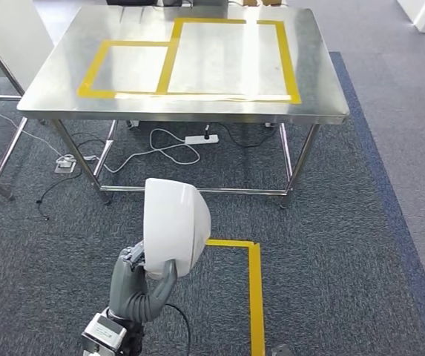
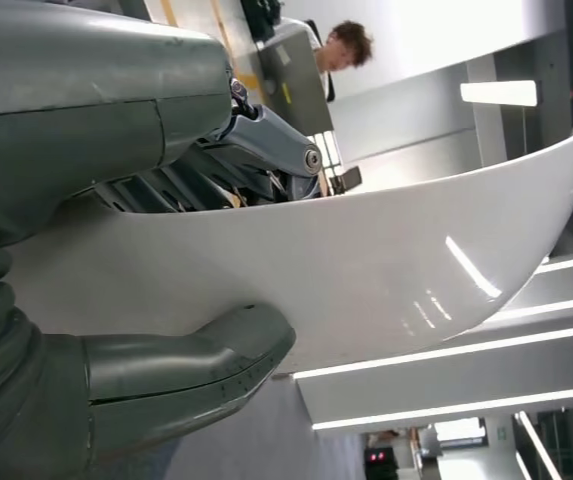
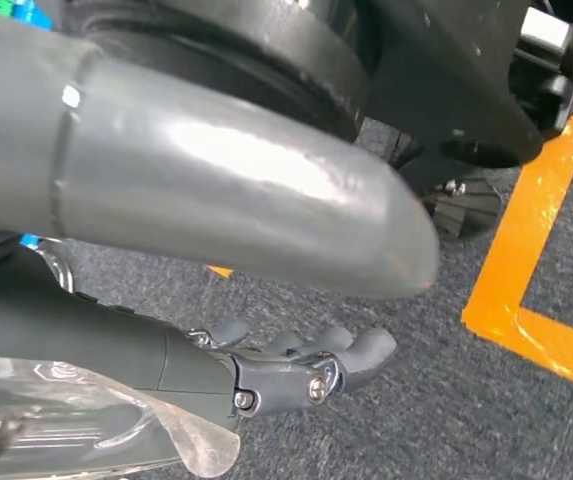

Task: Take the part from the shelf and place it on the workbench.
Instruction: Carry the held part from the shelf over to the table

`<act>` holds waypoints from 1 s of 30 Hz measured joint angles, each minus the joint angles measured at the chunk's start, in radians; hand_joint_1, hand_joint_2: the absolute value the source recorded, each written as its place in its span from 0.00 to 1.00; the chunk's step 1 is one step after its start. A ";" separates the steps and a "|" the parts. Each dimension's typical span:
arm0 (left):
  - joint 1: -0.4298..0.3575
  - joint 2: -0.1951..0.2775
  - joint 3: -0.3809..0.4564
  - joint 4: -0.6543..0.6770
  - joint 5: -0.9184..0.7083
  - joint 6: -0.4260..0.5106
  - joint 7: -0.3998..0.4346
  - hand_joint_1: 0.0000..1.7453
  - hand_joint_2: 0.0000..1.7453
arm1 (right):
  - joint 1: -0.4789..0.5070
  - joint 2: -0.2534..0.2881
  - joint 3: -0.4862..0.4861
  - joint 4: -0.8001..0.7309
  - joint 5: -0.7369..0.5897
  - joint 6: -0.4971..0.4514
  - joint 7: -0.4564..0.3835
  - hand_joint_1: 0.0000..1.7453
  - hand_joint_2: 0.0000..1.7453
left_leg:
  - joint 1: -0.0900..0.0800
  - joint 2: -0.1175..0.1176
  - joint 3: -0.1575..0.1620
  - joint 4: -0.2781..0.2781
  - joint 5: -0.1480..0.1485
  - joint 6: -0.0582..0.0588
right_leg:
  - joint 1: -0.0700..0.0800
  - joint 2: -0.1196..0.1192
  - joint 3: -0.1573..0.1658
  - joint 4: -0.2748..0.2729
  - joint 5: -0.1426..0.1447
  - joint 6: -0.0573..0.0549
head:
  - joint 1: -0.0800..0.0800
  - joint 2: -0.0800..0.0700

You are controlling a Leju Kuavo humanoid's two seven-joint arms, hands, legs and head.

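1. Where the grey carpet (image 1: 333, 245) covers the floor, it takes up most of the head view, and a blue strip runs along its right side.
2. The steel bench (image 1: 58, 70) stands across the far part of that view on thin metal legs; its top carries two adjoining rectangles of yellow tape (image 1: 167, 63), the smaller one toward its left end and the larger one toward its right.
3. The white part (image 1: 175, 226), a smooth curved shell, is held up over the carpet in front of the bench's near edge, well apart from the top.
4. The left hand (image 1: 134, 282) grips the part from below, its thick thumb (image 2: 185, 370) pressed to the outer face and its darker fingers (image 2: 268, 140) hooked over the rim.
5. The right hand (image 3: 298, 370) hangs over the carpet holding nothing, fingers slightly curled and apart from the thumb.
6. An angle of yellow floor tape (image 1: 254, 289) lies just right of the part.
7. A white power strip (image 1: 202, 139) and loose cables lie under the bench.
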 joint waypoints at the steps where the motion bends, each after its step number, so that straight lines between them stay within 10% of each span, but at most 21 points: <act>1: 0.002 0.000 0.000 0.000 0.000 0.001 0.000 1.00 1.00 | -0.001 0.000 0.000 0.000 0.002 0.000 0.000 0.00 0.00 | 0.002 -0.001 0.004 -0.005 0.000 0.002 | 0.000 -0.001 0.001 -0.001 -0.003 0.004 | 0.001 0.000; 3: 0.002 -0.001 0.001 -0.001 0.000 0.001 -0.001 1.00 1.00 | -0.005 0.000 0.000 0.000 0.004 0.000 -0.001 0.00 0.00 | 0.008 -0.002 0.018 -0.019 -0.002 0.010 | 0.000 0.001 -0.021 0.041 -0.026 0.013 | 0.004 0.000; 6: 0.003 -0.001 0.001 -0.001 0.000 0.001 -0.002 1.00 1.00 | -0.006 0.000 0.000 0.000 0.008 0.001 -0.001 0.00 0.00 | 0.010 -0.001 0.029 -0.023 -0.013 0.022 | 0.000 0.005 -0.144 0.234 -0.086 0.020 | 0.008 0.000; 8: 0.004 -0.001 0.001 -0.001 0.000 0.001 -0.002 1.00 1.00 | -0.003 0.000 0.001 0.000 0.009 0.001 -0.001 0.00 0.00 | 0.010 -0.004 0.040 -0.023 -0.023 0.023 | -0.002 0.005 -0.195 0.280 -0.062 0.024 | 0.008 0.000; 12: 0.005 -0.001 0.001 -0.001 0.000 0.001 -0.002 1.00 1.00 | -0.001 0.000 0.000 0.000 0.009 0.001 0.000 0.00 0.00 | 0.008 -0.009 0.074 -0.020 -0.053 0.007 | -0.005 0.007 -0.125 0.066 0.083 0.023 | 0.009 0.000; 18: 0.001 -0.001 0.001 -0.002 -0.001 0.002 -0.004 1.00 1.00 | 0.000 0.000 0.000 0.000 0.010 0.000 0.000 0.00 0.00 | 0.008 -0.006 0.066 0.020 -0.088 -0.022 | -0.006 0.008 -0.082 0.015 0.063 -0.014 | 0.000 0.000; 21: 0.002 0.000 0.001 -0.002 -0.001 0.002 -0.005 1.00 1.00 | -0.001 0.000 0.000 0.000 0.009 0.000 -0.002 0.00 0.00 | 0.011 -0.003 -0.034 0.207 -0.152 -0.034 | -0.007 0.006 -0.063 0.013 0.048 -0.026 | -0.005 0.000; 23: 0.004 0.001 0.001 -0.002 -0.001 0.002 -0.005 1.00 1.00 | 0.001 0.000 0.000 0.000 0.009 0.000 -0.002 0.00 0.00 | 0.011 -0.003 -0.085 0.270 -0.142 -0.033 | -0.006 0.006 -0.046 0.013 0.034 -0.026 | -0.005 0.000; 27: 0.003 0.002 0.001 -0.002 -0.001 0.002 -0.005 1.00 1.00 | 0.002 0.000 0.000 0.000 0.008 0.000 -0.003 0.00 0.00 | 0.004 0.000 -0.029 0.078 0.005 -0.007 | -0.005 0.009 -0.009 0.011 0.002 -0.016 | -0.005 0.000; 30: 0.003 0.002 0.001 -0.003 -0.003 0.002 -0.005 1.00 1.00 | -0.001 0.001 0.000 0.000 0.008 0.000 -0.003 0.00 0.00 | -0.005 0.002 0.001 0.005 -0.010 0.009 | -0.004 0.004 0.001 0.009 -0.003 0.003 | -0.007 0.000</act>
